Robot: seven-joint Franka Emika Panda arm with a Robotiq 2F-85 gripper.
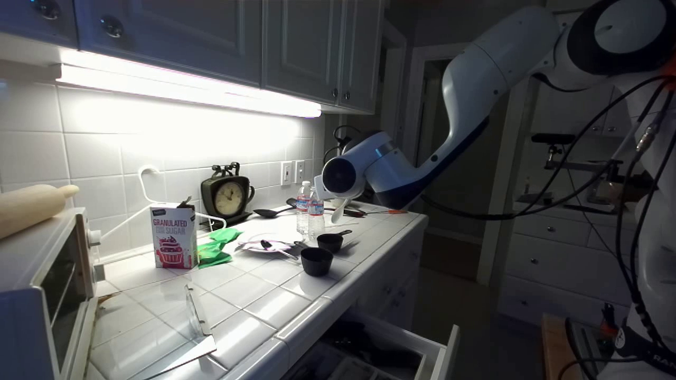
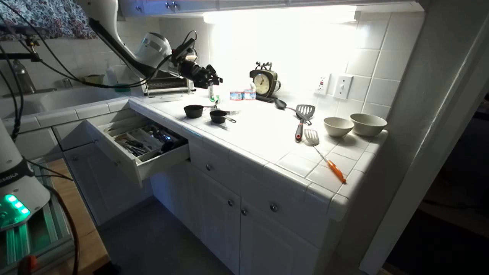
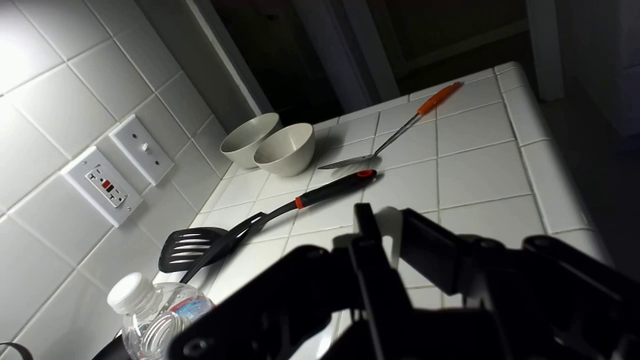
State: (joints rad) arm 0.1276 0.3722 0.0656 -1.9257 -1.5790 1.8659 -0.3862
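White tiled wall (image 1: 31,153), glowing light strip (image 1: 190,89) under pale cabinets (image 1: 174,42), tiled countertop (image 2: 259,147), patterned curtain (image 2: 57,19), dim floor (image 2: 153,229)

On the white tiled bench (image 2: 298,162), two round black measuring cups (image 2: 193,111) stand left of two round cream bowls (image 2: 338,127) in an exterior view; an orange-handled metal turner (image 2: 335,169) lies before the bowls. The black two-fingered hand (image 3: 386,212), above the bench, has a pale round-ended object (image 3: 390,223) between its fingers.
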